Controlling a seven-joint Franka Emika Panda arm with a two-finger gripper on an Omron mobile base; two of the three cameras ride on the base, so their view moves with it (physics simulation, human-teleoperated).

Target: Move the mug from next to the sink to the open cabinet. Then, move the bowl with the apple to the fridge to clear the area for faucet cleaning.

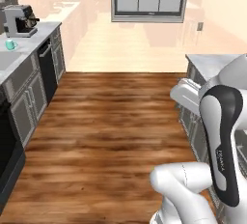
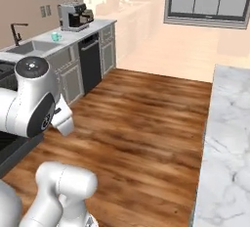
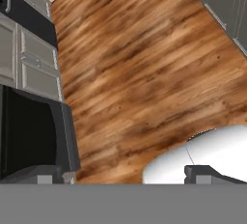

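Observation:
The small teal mug (image 1: 10, 44) (image 2: 56, 36) stands on the white counter far off to the left, between the grey sink (image 2: 30, 48) (image 1: 7, 61) and a coffee machine. A black faucet (image 2: 17, 33) rises behind the sink. My gripper (image 3: 124, 175) hangs over the wooden floor, well away from the mug. Its fingertips (image 3: 46, 177) stand wide apart and open, with nothing between them. The bowl, the apple, the fridge and the open cabinet are out of view.
A coffee machine (image 1: 19, 20) (image 2: 75, 15) stands just beyond the mug. A black dishwasher (image 1: 48, 68) (image 2: 90, 62) and a dark oven (image 3: 34, 136) line the left cabinets. A marble counter (image 2: 229, 147) runs along the right. Wide wooden floor (image 1: 106, 131) lies between.

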